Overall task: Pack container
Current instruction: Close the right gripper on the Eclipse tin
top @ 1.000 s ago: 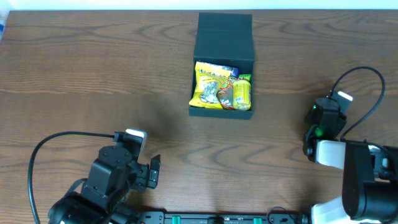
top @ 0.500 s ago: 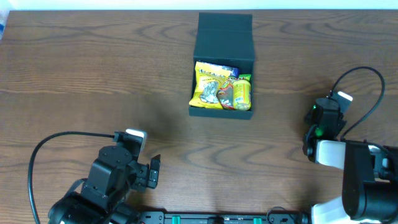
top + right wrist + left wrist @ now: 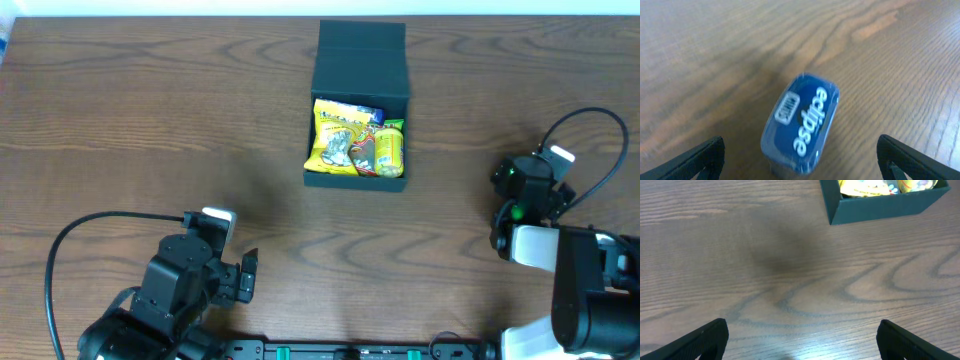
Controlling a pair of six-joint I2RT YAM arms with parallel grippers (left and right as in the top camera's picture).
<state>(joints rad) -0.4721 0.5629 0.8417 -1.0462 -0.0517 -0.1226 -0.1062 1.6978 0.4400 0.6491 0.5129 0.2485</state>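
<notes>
The container point(image 3: 361, 60), a dark teal box with its flap lid laid back, stands at the far middle of the table. Inside it lie a yellow snack packet point(image 3: 338, 142) and a yellow-green one point(image 3: 389, 150). In the right wrist view a blue Eclipse gum tub point(image 3: 800, 122) lies on the wood between the wide-apart fingers of my right gripper point(image 3: 800, 162), with neither finger touching it. My right gripper point(image 3: 525, 188) hides the tub from overhead. My left gripper point(image 3: 800, 341) is open over bare wood, the container's near wall point(image 3: 880, 211) ahead and to the right.
The wooden table's far edge point(image 3: 200, 17) runs along the top. Cables loop from both arms point(image 3: 70, 235) near the front edge. The left arm's body point(image 3: 175, 290) fills the front left and the right arm's point(image 3: 590, 290) the front right.
The right arm's wrist has turned and shifted slightly to the right. The left arm and the container have not moved.
</notes>
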